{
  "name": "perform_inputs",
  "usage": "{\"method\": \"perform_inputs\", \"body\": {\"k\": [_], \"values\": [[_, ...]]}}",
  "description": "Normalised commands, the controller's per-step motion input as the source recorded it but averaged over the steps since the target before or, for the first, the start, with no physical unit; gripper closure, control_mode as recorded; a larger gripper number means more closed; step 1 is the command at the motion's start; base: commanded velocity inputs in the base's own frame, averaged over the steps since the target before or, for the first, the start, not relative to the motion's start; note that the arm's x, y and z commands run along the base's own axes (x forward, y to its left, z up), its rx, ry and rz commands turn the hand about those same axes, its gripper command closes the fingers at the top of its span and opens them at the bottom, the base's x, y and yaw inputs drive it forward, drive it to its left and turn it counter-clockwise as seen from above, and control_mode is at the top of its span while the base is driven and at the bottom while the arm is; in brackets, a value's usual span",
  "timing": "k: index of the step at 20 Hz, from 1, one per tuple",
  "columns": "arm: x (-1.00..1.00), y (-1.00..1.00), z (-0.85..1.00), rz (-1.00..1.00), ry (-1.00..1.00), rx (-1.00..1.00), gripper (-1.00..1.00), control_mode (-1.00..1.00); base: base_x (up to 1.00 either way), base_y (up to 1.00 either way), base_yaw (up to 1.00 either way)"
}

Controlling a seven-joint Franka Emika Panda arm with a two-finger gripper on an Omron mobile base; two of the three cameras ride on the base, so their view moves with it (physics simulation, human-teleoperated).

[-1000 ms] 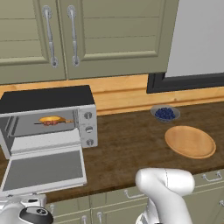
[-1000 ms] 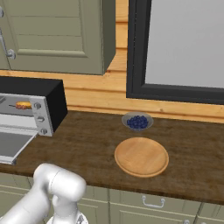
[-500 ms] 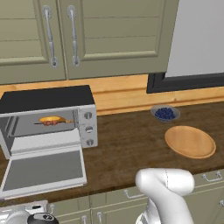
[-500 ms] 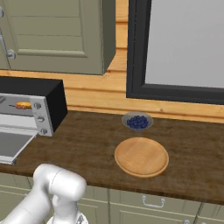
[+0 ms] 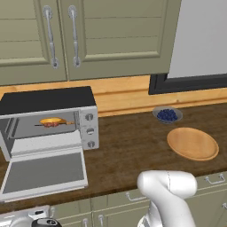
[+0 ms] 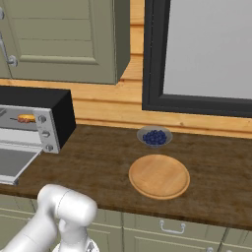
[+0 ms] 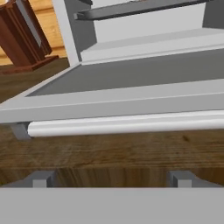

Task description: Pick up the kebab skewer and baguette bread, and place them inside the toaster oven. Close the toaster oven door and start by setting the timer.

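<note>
The toaster oven (image 5: 48,119) stands at the counter's left end, its door (image 5: 44,173) dropped flat toward me. On the rack inside lie the baguette bread (image 5: 51,120) and, just in front of it, the kebab skewer (image 5: 54,125). Three knobs (image 5: 91,131) run down the right panel. From the right base view the toaster oven (image 6: 37,123) shows the baguette bread (image 6: 25,118) inside. My gripper (image 7: 111,179) is open and empty, low at the counter's front edge. It faces the door's bar handle (image 7: 127,124) and is a little short of it.
A bowl of blueberries (image 5: 167,115) and a round wooden plate (image 5: 193,143) sit to the right on the dark wood counter (image 5: 128,146). Cabinets hang above, and a dark-framed panel (image 6: 197,54) stands behind. A brown wooden block (image 7: 22,35) stands left of the oven.
My hand has sunk slightly lower at the bottom left of the left base view. The oven, food and dishes have not moved.
</note>
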Motion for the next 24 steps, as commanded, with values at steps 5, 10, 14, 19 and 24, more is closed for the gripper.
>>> {"method": "perform_inputs", "body": {"k": [5,10,14,19,24], "values": [[0.00,0.10,-0.08,0.00,0.00,0.00,-1.00,-1.00,0.00,0.00,0.00],[0.00,0.03,-0.05,0.00,0.00,0.00,-1.00,-1.00,0.00,0.00,0.00],[0.04,0.00,0.00,0.00,0.00,0.00,-1.00,-1.00,0.00,0.00,0.00],[0.15,0.00,0.00,0.00,0.00,0.00,-1.00,-1.00,0.00,0.00,0.00],[0.10,0.00,0.00,0.00,0.00,0.00,-1.00,-1.00,0.00,0.00,0.00]]}}
